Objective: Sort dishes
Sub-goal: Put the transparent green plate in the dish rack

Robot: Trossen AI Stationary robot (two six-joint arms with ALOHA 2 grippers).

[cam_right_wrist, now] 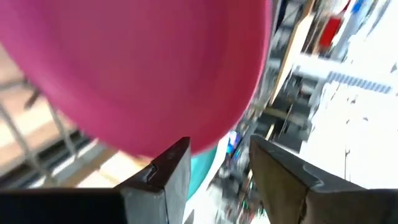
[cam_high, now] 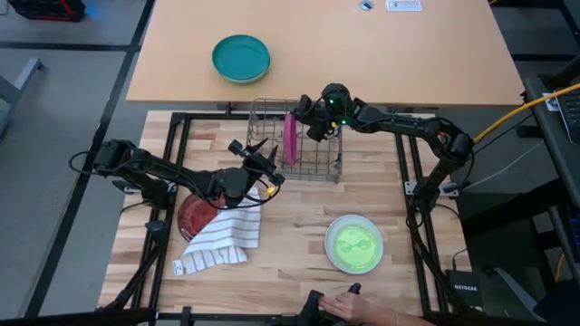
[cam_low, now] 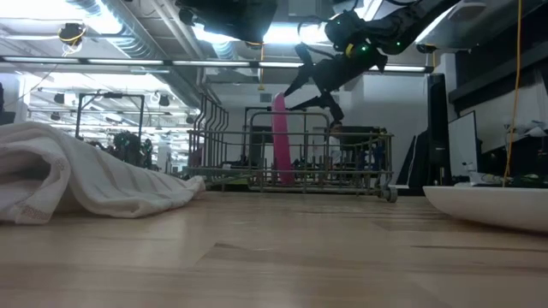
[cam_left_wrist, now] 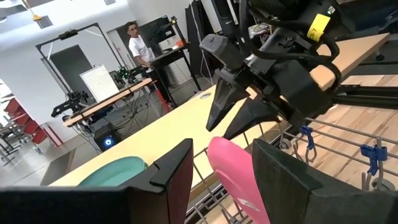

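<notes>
Wooden tabletop (cam_high: 299, 263): pink plate (cam_high: 290, 138) standing upright in the rack (cam_high: 317, 167), right end effector (cam_high: 311, 116) released beside it. Green plate (cam_high: 353, 243) near-right, red plate (cam_high: 198, 214) under left end effector (cam_high: 258, 156), released, both waiting.

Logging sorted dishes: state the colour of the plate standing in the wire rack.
Magenta-pink round plastic plate; clearest in the high view.

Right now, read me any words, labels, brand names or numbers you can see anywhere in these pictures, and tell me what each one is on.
"NETGEAR": on the dark box at the table's lower right corner in the high view; small, only just readable.
White label on the far tan table: print too small to read.
Yellow tag on the right arm: no text readable.
White board in the room behind: marks too blurred to read.
</notes>
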